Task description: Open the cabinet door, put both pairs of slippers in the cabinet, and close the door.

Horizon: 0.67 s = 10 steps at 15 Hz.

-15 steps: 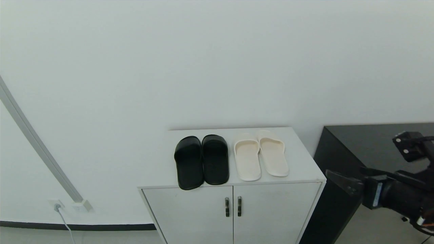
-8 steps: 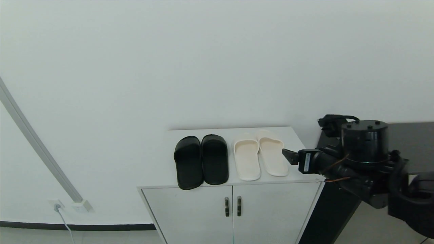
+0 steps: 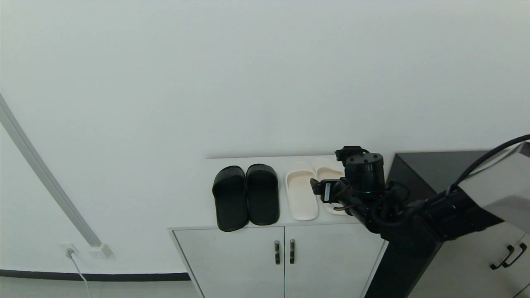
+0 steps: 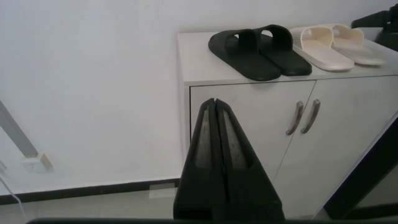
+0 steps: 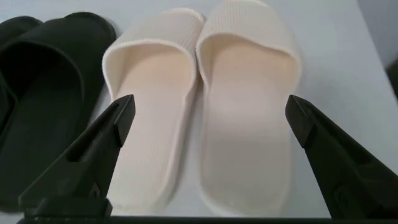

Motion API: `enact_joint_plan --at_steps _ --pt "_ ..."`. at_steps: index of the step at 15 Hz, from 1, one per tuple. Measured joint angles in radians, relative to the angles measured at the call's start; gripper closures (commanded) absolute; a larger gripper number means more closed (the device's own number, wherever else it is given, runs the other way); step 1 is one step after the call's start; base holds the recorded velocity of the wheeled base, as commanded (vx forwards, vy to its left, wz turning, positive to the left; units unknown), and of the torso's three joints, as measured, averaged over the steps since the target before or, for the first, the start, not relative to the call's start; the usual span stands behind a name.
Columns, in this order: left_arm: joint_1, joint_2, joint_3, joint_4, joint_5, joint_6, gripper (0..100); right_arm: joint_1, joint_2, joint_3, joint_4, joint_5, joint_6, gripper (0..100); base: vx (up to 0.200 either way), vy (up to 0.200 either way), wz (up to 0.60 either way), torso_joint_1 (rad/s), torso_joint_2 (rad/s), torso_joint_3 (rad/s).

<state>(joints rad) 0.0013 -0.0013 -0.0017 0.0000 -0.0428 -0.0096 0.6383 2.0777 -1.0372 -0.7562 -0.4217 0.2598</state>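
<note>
A white two-door cabinet (image 3: pixel 331 265) stands shut against the wall, its two dark handles (image 3: pixel 285 251) meeting at the middle. On its top lie a black pair of slippers (image 3: pixel 246 196) and, to their right, a cream pair (image 3: pixel 301 194). My right gripper (image 3: pixel 321 191) hovers just above the cream pair (image 5: pixel 205 124). It is open wide (image 5: pixel 210 106), with one finger on each outer side and nothing held. My left gripper (image 4: pixel 215 102) is shut and empty, low in front of the left door (image 4: pixel 249 137), apart from the cabinet.
A black table (image 3: pixel 439 165) stands directly right of the cabinet. A grey unit with a dark handle (image 3: pixel 507 255) is at the lower right. A wall socket with a cable (image 3: pixel 68 251) and a slanted conduit (image 3: pixel 41 174) are on the left.
My right arm has swung in from the far right and come down over the cabinet top, ending above the cream slippers. The slippers and doors have not moved.
</note>
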Motion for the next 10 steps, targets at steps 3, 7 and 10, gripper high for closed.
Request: enact_joint_plan --at_steps 3,7,10 --pt "0.0 0.0 0.0 0.0 0.0 0.0 100 -0.01 0.112 -0.129 0.002 0.0 -0.04 0 0.0 0.0 0.0 0.0 0.0 0.0" --pt "0.0 0.0 0.0 0.0 -0.001 0.0 100 -0.034 0.219 -0.258 0.008 0.007 -0.061 0 0.0 0.0 0.0 0.0 0.0 0.0" --pt "0.0 0.0 0.0 0.0 -0.002 -0.001 100 -0.047 0.27 -0.335 0.024 0.009 -0.084 0 0.0 0.0 0.0 0.0 0.0 0.0"
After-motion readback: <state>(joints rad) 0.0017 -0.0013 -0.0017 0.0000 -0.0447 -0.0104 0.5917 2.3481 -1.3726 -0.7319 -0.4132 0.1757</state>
